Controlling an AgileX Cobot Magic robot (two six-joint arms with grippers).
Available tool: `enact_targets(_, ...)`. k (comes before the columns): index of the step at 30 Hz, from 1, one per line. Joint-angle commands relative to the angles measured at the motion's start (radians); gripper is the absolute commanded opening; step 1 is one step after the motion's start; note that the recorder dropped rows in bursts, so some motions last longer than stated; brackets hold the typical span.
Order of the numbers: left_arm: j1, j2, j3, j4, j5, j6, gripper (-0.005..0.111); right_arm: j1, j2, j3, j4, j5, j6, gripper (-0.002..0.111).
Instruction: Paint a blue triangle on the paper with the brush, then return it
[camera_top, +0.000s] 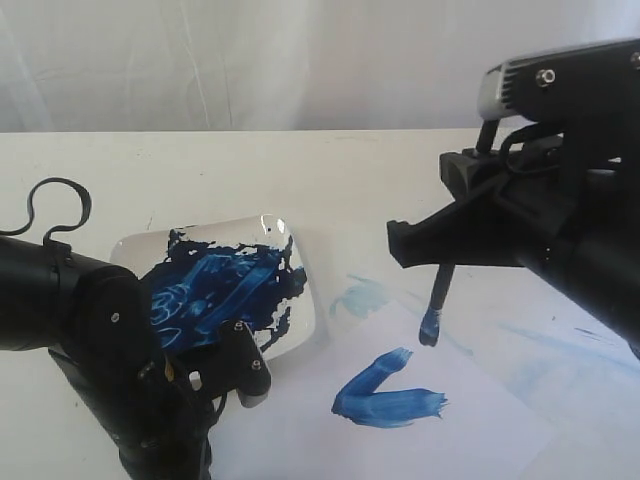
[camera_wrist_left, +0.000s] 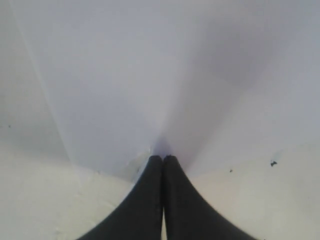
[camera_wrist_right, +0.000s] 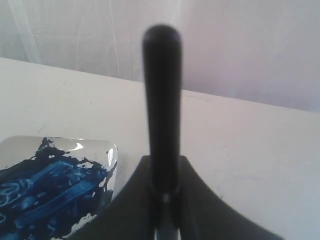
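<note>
My right gripper (camera_top: 441, 252) is shut on the brush (camera_top: 437, 300), which hangs nearly upright with its blue-stained tip low over the paper (camera_top: 470, 425). I cannot tell whether the tip touches the sheet. Of the blue triangle (camera_top: 385, 396), two thick dark-blue strokes show, joined in an angle below and left of the tip. In the right wrist view the black brush handle (camera_wrist_right: 161, 95) rises from my right gripper (camera_wrist_right: 162, 167). My left gripper (camera_top: 246, 372) is shut on nothing, and its tips (camera_wrist_left: 162, 158) rest at the edge of the paper (camera_wrist_left: 150, 75).
A square white dish (camera_top: 296, 312) smeared with dark blue paint lies left of the paper, close to my left gripper, and also shows in the right wrist view as the dish (camera_wrist_right: 107, 152). Pale blue smears (camera_top: 358, 297) mark the cream tabletop (camera_top: 300, 170). A white curtain hangs behind.
</note>
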Motion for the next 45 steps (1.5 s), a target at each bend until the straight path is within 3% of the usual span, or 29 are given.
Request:
enact_targets(1, -0.001, 0.006, 0.009, -0.010, 0.045, -0.003, 0.000, -0.001, 0.052, -0.001, -0.104, 0.008, 0.085, 0.000)
enact_targets(12, -0.001, 0.006, 0.009, -0.010, 0.045, -0.003, 0.000, -0.001, 0.138, -0.001, -0.232, -0.031, 0.267, 0.000)
enact_targets(31, -0.001, 0.006, 0.009, -0.010, 0.045, -0.003, 0.000, -0.001, 0.217, -0.001, -0.206, -0.064, 0.299, 0.000)
enact_targets(45, -0.001, 0.006, 0.009, -0.010, 0.054, -0.003, 0.000, -0.001, 0.217, -0.001, 0.063, -0.040, 0.142, 0.000)
